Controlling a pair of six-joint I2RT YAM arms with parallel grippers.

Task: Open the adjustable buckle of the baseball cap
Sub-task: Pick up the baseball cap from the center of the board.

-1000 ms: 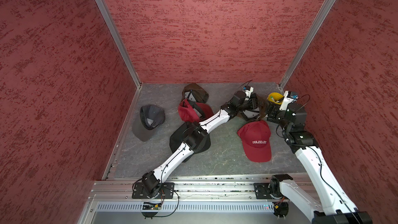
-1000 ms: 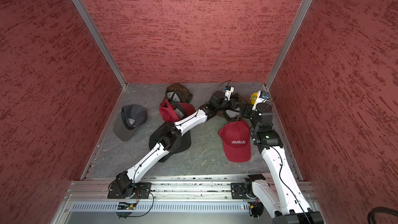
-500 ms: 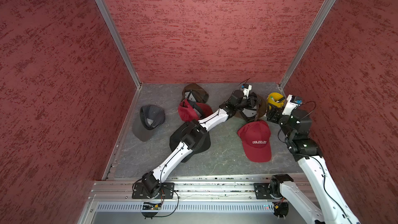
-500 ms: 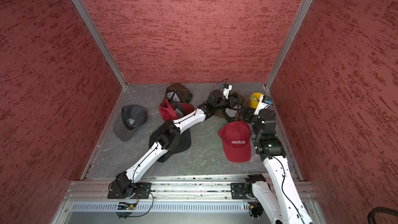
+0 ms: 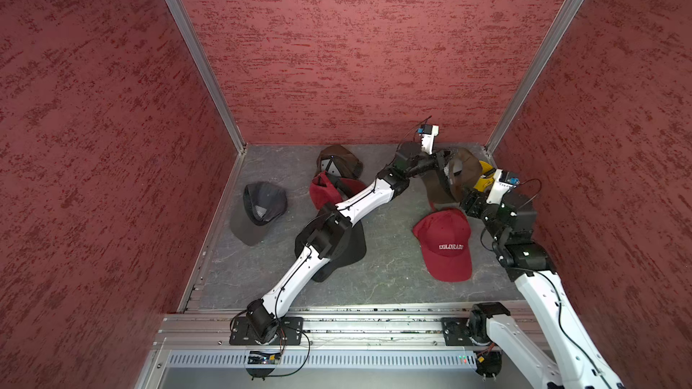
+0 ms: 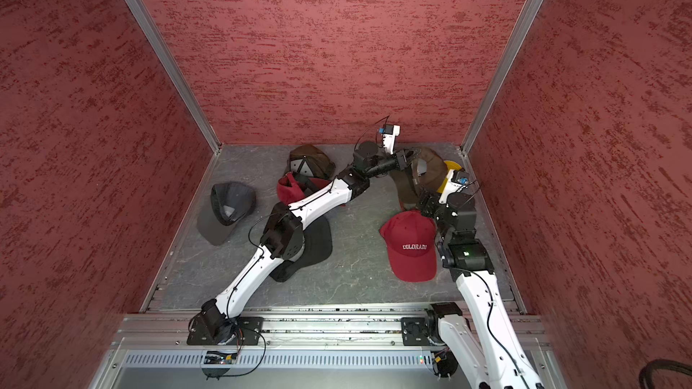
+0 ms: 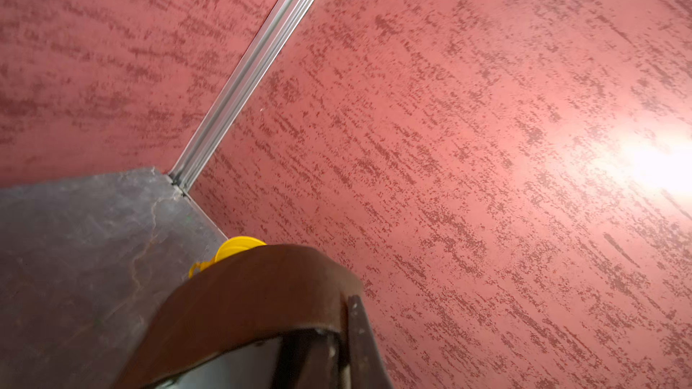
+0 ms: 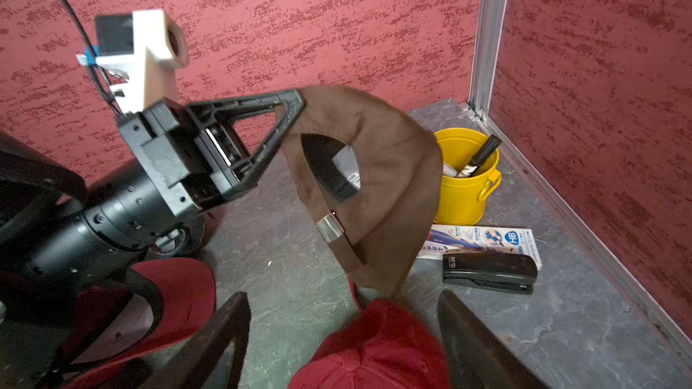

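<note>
Two left fingers [image 8: 243, 102] pinch the brown cap [image 8: 393, 151] aloft; right fingers [image 8: 221, 338] spread open near its buckle [image 8: 329, 227].

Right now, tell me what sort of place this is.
Most likely a robot test cell, not a home or shop: red textured panels joined by aluminium posts box in a grey floor, the left arm and right arm are bolted to a metal rail at the front, and caps lie scattered.

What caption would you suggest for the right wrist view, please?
Left gripper holds a brown cap aloft, its silver buckle facing the open right gripper.
</note>
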